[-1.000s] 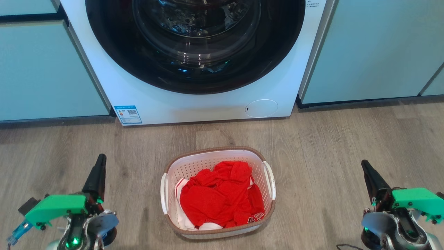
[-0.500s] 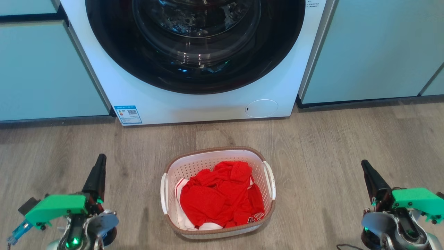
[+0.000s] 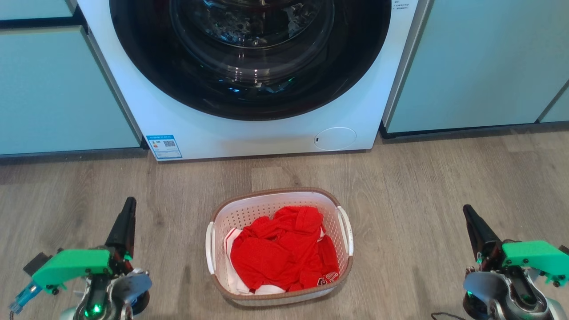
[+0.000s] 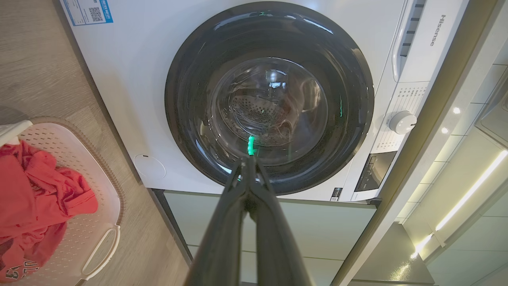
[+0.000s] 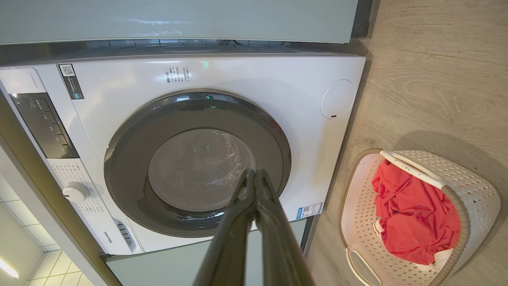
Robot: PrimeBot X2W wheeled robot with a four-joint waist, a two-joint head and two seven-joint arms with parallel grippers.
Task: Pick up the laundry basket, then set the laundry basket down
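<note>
The wood-look floor (image 3: 422, 178) runs up to a white front-loading washing machine (image 3: 266, 133) set between pale green cabinets (image 3: 53, 89). The laundry basket (image 3: 266, 210) stands upright in the middle of that floor, a little out from the back edge where the washer's base meets it. Red and white clothes (image 3: 280, 253) are heaped inside.

Its two white handles (image 3: 346, 231) face left and right, which I take as the reason the arms are parked where they are. My left hand (image 3: 129, 209) sits low near the floor's near-left corner and my right hand (image 3: 469, 215) near the near-right. Each is well apart from the basket and roughly level with the handle on its own side. Both hands are closed with nothing between the fingers, and they point toward the washer.

I judge this to be the ready pose before the pick-up. The basket is untouched, and the fingers will have to part before either can take a handle.

Against the head pictures from a second and half a second ago, nothing differs. Basket, clothes and both hands sit in the same spots, and the camera hasn't shifted.
</note>
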